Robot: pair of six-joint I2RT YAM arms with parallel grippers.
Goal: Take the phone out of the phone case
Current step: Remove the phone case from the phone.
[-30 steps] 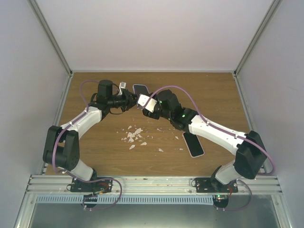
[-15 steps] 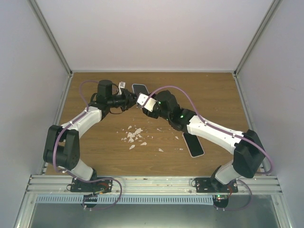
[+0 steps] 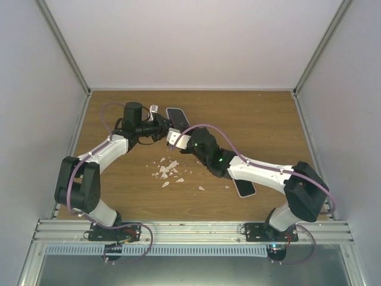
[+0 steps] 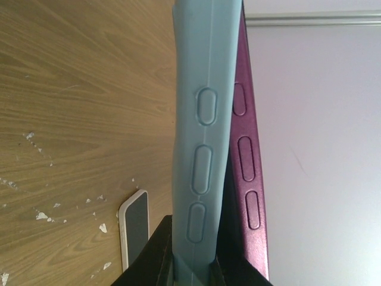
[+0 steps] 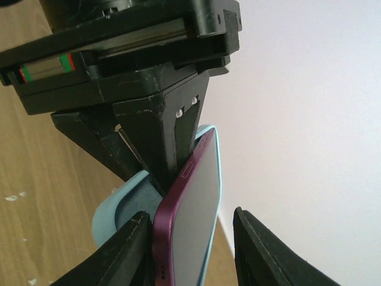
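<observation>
Left pincer (image 4: 195, 268) is clamping a wall of the pale blue phone case (image 4: 202, 119), holding it edge-up above the counter (image 4: 77, 89) as an anchor. The maroon phone (image 5: 193, 208) is sitting half-sprung (one long side out). Right pincer (image 5: 190, 256), fingers apart, is straddling that free edge, probably lining up a pull.

Left arm (image 3: 98, 152) reaches forward and inward, with the elbow out to the left and the wrist roughly level. Left gripper (image 3: 161, 129) points right, jaws clamped on the end of the phone case (image 4: 202, 119). Right arm (image 3: 262, 170) stretches low across toward centre, forearm nearly flat. Right gripper (image 3: 174, 137) faces the left one, almost tip to tip (fingers (image 5: 128, 250) spread apart, not pinched together).
</observation>
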